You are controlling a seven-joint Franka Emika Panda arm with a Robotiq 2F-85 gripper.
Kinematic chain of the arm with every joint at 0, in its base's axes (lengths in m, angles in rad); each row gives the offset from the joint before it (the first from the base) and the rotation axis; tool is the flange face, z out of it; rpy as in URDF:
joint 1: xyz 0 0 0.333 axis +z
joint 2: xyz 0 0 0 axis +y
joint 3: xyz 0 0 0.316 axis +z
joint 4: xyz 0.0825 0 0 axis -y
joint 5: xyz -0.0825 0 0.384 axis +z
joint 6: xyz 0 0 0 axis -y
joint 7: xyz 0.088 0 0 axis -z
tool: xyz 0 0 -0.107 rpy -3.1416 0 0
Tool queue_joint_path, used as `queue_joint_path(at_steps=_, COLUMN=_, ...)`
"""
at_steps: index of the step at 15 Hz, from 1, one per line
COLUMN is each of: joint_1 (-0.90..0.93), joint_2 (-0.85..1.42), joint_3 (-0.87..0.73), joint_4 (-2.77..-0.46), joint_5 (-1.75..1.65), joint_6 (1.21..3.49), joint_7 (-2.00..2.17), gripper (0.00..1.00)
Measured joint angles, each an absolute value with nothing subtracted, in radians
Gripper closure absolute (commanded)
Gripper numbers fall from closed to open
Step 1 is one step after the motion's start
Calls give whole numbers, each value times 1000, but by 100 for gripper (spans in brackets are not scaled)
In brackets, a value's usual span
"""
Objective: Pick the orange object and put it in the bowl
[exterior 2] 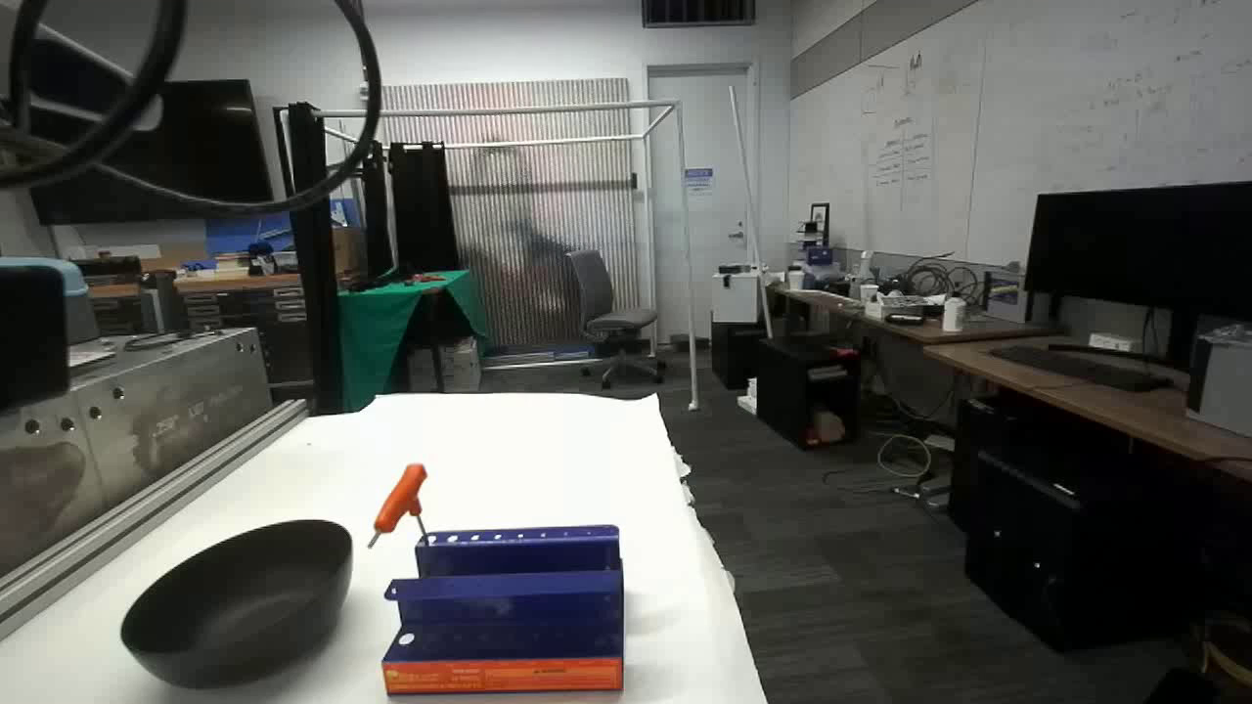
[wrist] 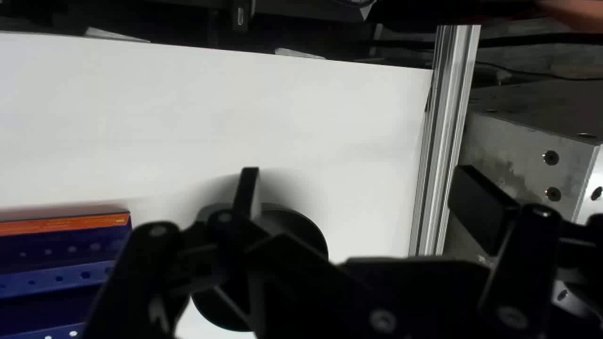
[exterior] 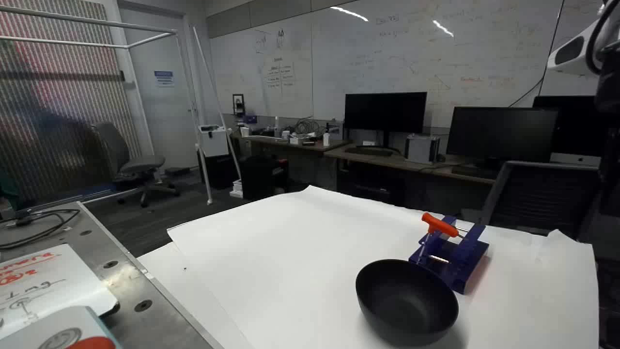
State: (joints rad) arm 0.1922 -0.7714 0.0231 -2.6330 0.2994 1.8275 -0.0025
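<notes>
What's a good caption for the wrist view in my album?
Open gripper partly hides a black bowl on a white sheet, with a holed blue rack at the picture's left edge.

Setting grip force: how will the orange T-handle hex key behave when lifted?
The T-handle hex key is probably stiff: its shaft looks metallic. Being so thin, that shaft may pivot if pinched. Tilted at the blue rack, it could snag.

I see a blue rack (exterior 2: 509, 608) on white paper (exterior: 271, 252), monitors (exterior: 385, 111) on desks (exterior: 356, 156) before a whiteboard (exterior: 329, 63), and a grey chair (exterior 2: 590, 284) near a door (exterior: 167, 111).
</notes>
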Motion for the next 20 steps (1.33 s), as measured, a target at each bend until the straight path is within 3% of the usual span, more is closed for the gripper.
queue_joint_path(at_steps=7, joint_1=187, joint_2=-772, joint_3=32, joint_4=-2630, joint_5=291, joint_6=1840, joint_7=-3, gripper=0)
queue_joint_path(at_steps=10, joint_1=161, joint_2=-723, joint_3=78, joint_4=-2623, joint_5=233, joint_6=1959, joint_7=-1, gripper=0)
queue_joint_path(at_steps=14, joint_1=80, joint_2=-537, joint_3=118, joint_4=-2559, joint_5=73, joint_6=2193, joint_7=30, gripper=0)
queue_joint_path(at_steps=20, joint_1=-16, joint_2=-209, joint_3=106, joint_4=-2375, joint_5=-85, joint_6=2245, joint_7=120, gripper=0)
